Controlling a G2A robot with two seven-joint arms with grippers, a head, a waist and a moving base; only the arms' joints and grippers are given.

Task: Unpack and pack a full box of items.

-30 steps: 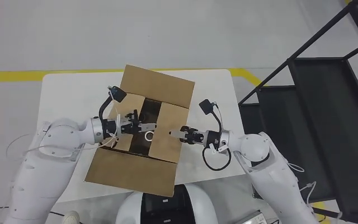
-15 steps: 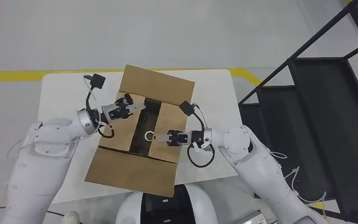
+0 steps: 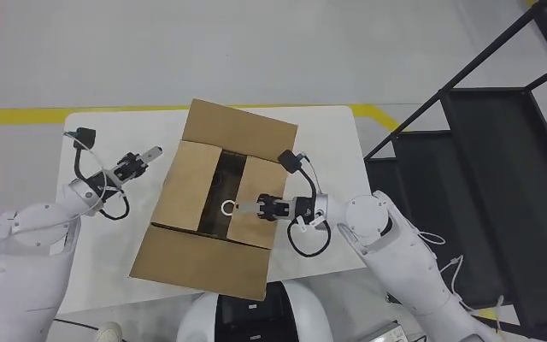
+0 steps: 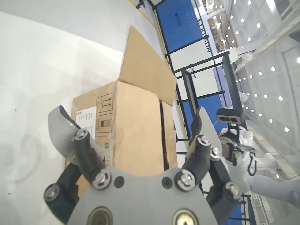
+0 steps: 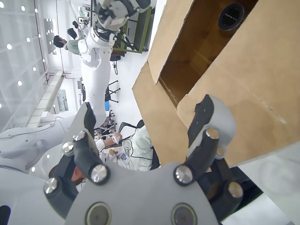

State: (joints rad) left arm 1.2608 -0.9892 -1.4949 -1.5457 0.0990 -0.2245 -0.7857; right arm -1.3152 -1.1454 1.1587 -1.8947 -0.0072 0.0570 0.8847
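**Opening the Side Flap Over a Packed Box**

The right gripper (image 5: 147, 105) hovered spread wide at the free edge of the inner flap (image 3: 261, 184) directly beneath it. One finger lay above the other, both over the cardboard, with their tips at the edge of the dark gap (image 3: 220, 192). Nothing was held. The cardboard box (image 3: 205, 256) stood on the white table (image 3: 111, 137), straight ahead of the left gripper (image 4: 129, 111). That gripper was also wide open and empty, and it hung well apart from the box wall.

Deep in the gap ahead of the right gripper lay a dark round item (image 5: 230, 17) (what it was could not be told).

The step in hand looked like lifting this flap back so the contents could be reached. Done well, the lower finger would have dipped just under the free edge before closing, so that it pinched cardboard and not air. The swing should then have followed an arc about the crease instead of a straight pull, which risked dragging the whole box across the table. The opposite flap (image 3: 186, 181), nearest the left gripper, seemed the natural job for that arm. Otherwise it could have braced the wall in front of it.
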